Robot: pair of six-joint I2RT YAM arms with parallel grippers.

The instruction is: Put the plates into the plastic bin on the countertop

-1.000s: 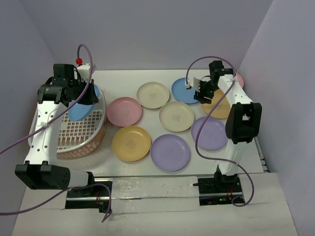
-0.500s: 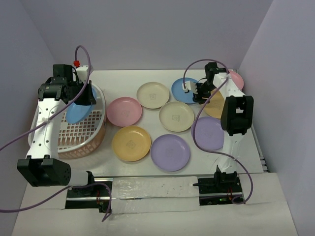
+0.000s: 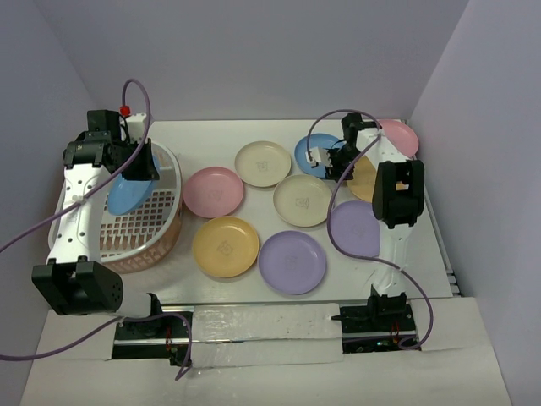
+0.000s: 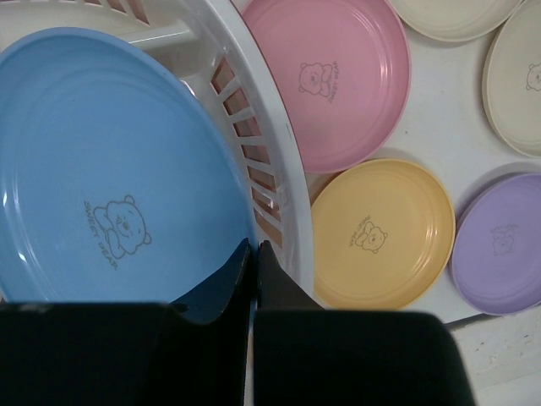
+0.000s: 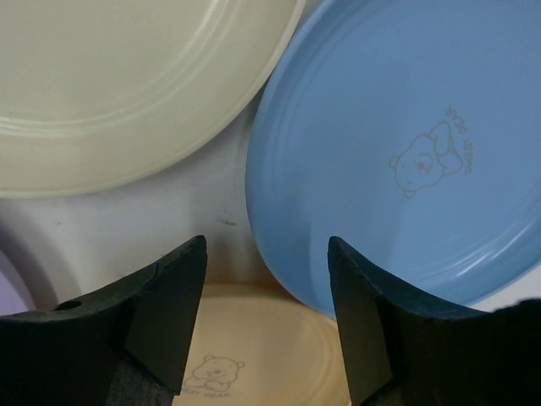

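- The left hand was pinched tight on the rim of a blue plate — its two black fingers all but met over the edge.
- That plate hung tilted over the bin, within its rim towards the far end. I could not tell whether it touched the slotted bottom.
- The bin sat on the left side of the white table, with the left arm bent over it.
- The right hand stood open with its fingers well apart and had hold of nothing. It hovered low over the edge of a second blue plate at the back right of the table.
- The second blue plate's rim seemed to lap over a yellow-orange plate beneath it, and a cream plate lay just beside both.
- More plates lay flat on the table between the bin and the right arm: a pink plate just beside the bin, a second cream plate behind it, and a second yellow-orange plate and a lilac plate nearer the arm bases.
- A second lilac plate lay partly under the right arm, and a second pink plate lay in the back right corner — well apart from the bin.
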